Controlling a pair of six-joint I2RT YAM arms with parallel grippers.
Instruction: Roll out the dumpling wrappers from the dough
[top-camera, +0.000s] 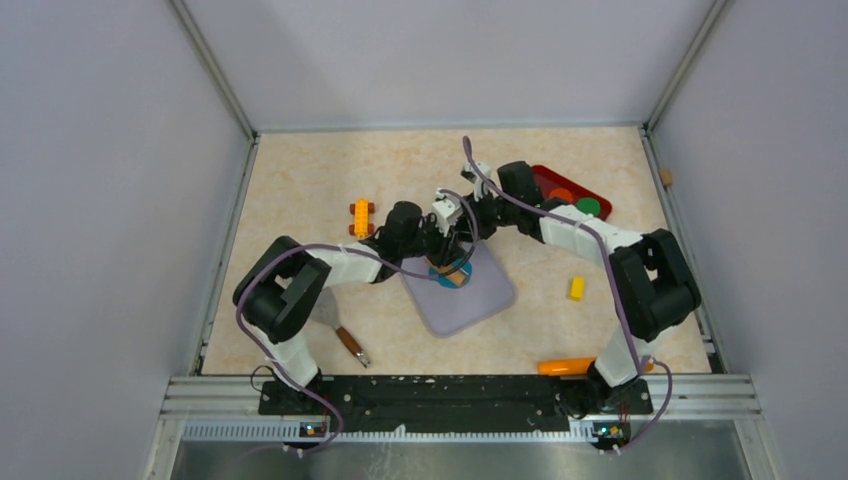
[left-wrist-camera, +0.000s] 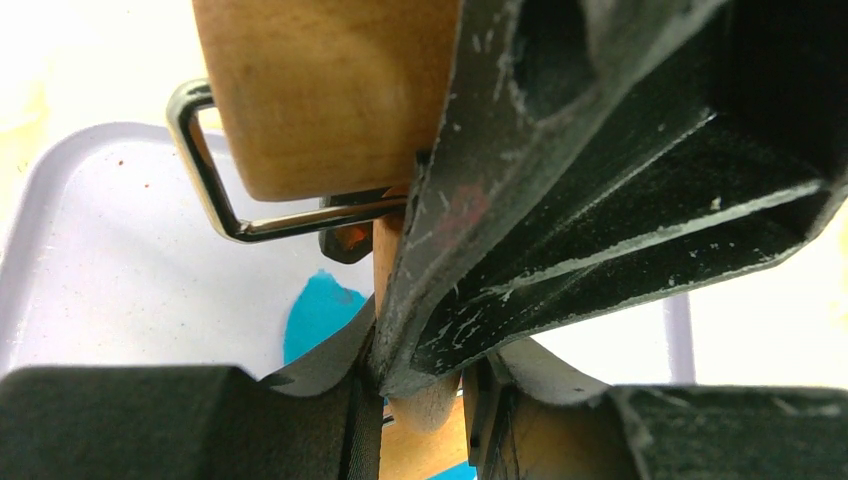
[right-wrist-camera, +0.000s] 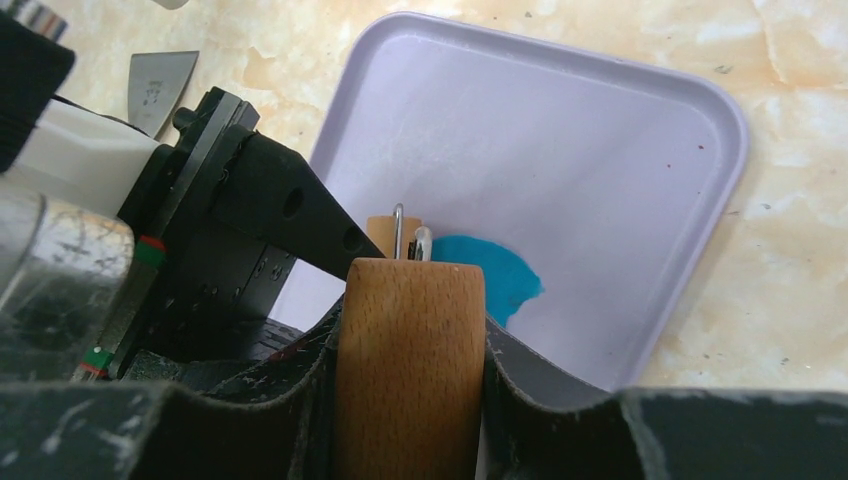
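A flattened teal-blue dough (right-wrist-camera: 490, 275) patch lies on the lavender mat (right-wrist-camera: 600, 170), partly hidden under the tan wooden roller (right-wrist-camera: 410, 350). In the top view the dough (top-camera: 437, 272) shows beside the roller (top-camera: 457, 277) on the mat (top-camera: 480, 300). My right gripper (right-wrist-camera: 410, 400) is shut on a wooden part of the roller. My left gripper (left-wrist-camera: 425, 410) is shut on the roller's thin wooden handle (left-wrist-camera: 388, 250), with the dough (left-wrist-camera: 315, 315) just beyond it. Both grippers (top-camera: 452, 240) meet over the mat's far edge. No round wrapper discs are in view.
A red tray (top-camera: 545, 180) with green and orange pieces sits at the back right. A yellow-orange toy (top-camera: 361, 217) lies left of the mat, a yellow block (top-camera: 576, 288) to its right. An orange carrot (top-camera: 566, 366) and a scraper (top-camera: 345, 340) lie near the front.
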